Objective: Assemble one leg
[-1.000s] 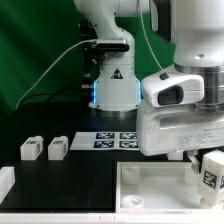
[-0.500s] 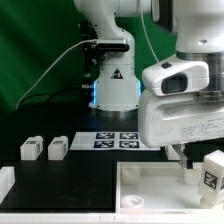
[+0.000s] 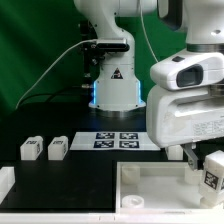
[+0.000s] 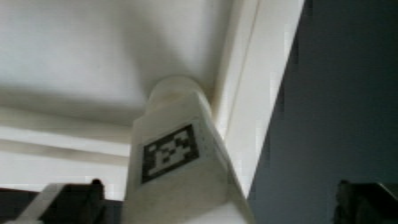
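One leg [image 3: 211, 172], a small white block with a black-and-white tag, stands upright at the exterior view's right edge, at the near right corner of the wide white tray part [image 3: 150, 190]. In the wrist view the leg [image 4: 178, 150] rises beside the tray's raised rim [image 4: 249, 60]. My gripper [image 3: 204, 160] hangs over it. In the wrist view my gripper [image 4: 219, 205] has its dark fingers [image 4: 71, 200] wide apart, with a gap on each side of the leg. Two more legs [image 3: 30, 149] [image 3: 57, 148] lie at the left.
The marker board [image 3: 118, 139] lies in front of the robot base [image 3: 112, 85]. A white part [image 3: 5, 181] sits at the exterior view's left edge. The table is black, with a green backdrop behind.
The hand has shifted up and toward the exterior view's right. The leg has stayed almost in place at the tray corner, sinking slightly.
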Tool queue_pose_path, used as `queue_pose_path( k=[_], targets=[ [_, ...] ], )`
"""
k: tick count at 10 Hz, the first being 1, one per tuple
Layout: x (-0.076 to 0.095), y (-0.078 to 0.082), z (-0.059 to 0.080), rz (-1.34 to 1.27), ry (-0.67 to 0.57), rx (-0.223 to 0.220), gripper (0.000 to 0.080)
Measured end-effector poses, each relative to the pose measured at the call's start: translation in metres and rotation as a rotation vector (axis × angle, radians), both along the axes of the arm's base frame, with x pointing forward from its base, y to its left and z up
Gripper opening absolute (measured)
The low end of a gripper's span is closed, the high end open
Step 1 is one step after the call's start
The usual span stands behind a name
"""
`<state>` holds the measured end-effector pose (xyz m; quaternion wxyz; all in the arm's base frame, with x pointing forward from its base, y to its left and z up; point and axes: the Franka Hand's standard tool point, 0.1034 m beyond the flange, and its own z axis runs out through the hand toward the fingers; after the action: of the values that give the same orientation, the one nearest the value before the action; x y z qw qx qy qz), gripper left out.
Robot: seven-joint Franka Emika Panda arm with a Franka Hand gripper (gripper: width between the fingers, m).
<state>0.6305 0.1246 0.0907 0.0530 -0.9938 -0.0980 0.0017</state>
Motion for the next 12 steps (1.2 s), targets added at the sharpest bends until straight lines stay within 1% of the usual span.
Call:
queue_pose_path(
  k=[2, 3, 4, 5, 6, 8, 9, 10, 11, 12],
  targets=[
    [-0.0001, -0.0006, -0.0004, -0.001, 0.000, 0.000, 0.0649],
    [0.0000, -0.0008, -0.0005, -0.001, 0.000, 0.000, 0.0524],
    [0.0000, -0.0008, -0.0005, -0.001, 0.000, 0.000, 0.0524],
    [0.0002, -0.0020, -0.0004, -0.002, 0.000, -0.001, 0.0340],
    [0.0005, -0.0030, -0.0001, -0.004, -0.001, -0.002, 0.0302],
    [0.0006, -0.0035, -0.0001, -0.047, 0.004, -0.002, 0.0302],
    [0.0002, -0.0043, -0.0004, -0.112, -0.007, 0.004, 0.0302],
    [-0.0018, -0.0041, -0.0009, -0.238, -0.013, 0.009, 0.0302],
    [-0.0019, -0.0049, -0.0015, -0.415, -0.003, 0.026, 0.0302],
    [-0.0013, -0.0056, -0.0015, -0.577, 0.023, 0.052, 0.0302]
  ],
)
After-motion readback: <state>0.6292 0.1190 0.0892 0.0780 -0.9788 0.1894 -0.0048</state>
